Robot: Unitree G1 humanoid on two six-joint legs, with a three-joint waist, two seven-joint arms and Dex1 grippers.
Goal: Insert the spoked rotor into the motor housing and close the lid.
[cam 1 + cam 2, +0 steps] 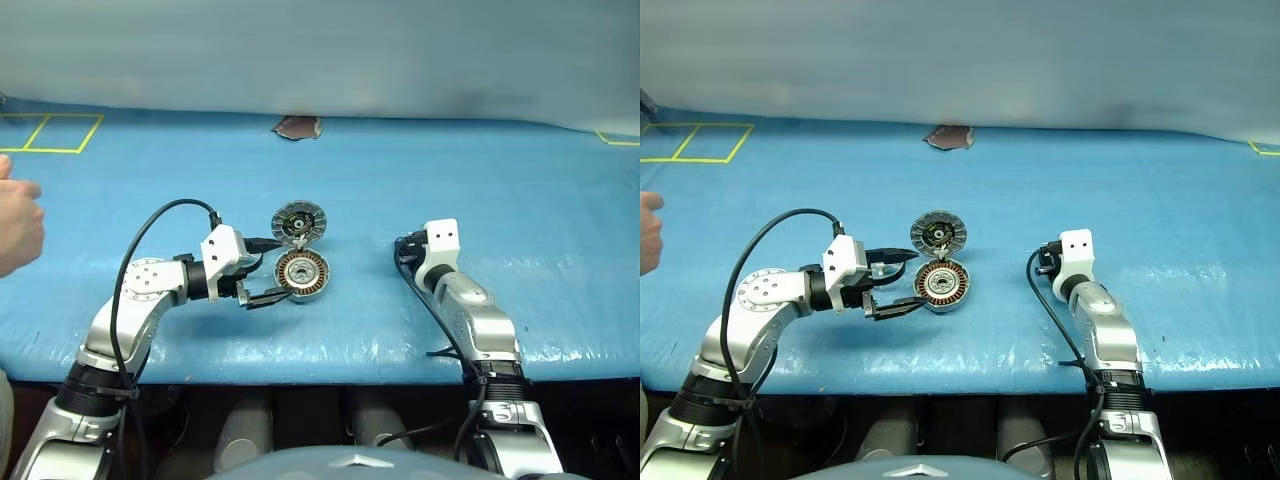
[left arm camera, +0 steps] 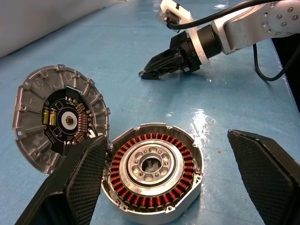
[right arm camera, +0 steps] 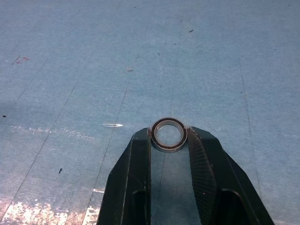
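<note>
While one lid (image 2: 58, 117) stands open, one motor housing (image 2: 152, 180), two claws (image 1: 268, 270) (image 3: 168, 136), one ring (image 3: 168, 134).

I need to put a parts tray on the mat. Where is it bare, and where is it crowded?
Bare: the mat between the housing and right gripper, and right of that arm. Crowded: around the housing and open lid, with the left gripper astride the housing; a hand at the far left.

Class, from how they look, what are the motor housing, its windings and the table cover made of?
Motor housing: pale, matte silver metal, probably cast aluminium. Windings: glossy orange-red wire coils, likely enamelled copper. Table cover: blue sheet with shiny wrinkles, seemingly plastic.
</note>
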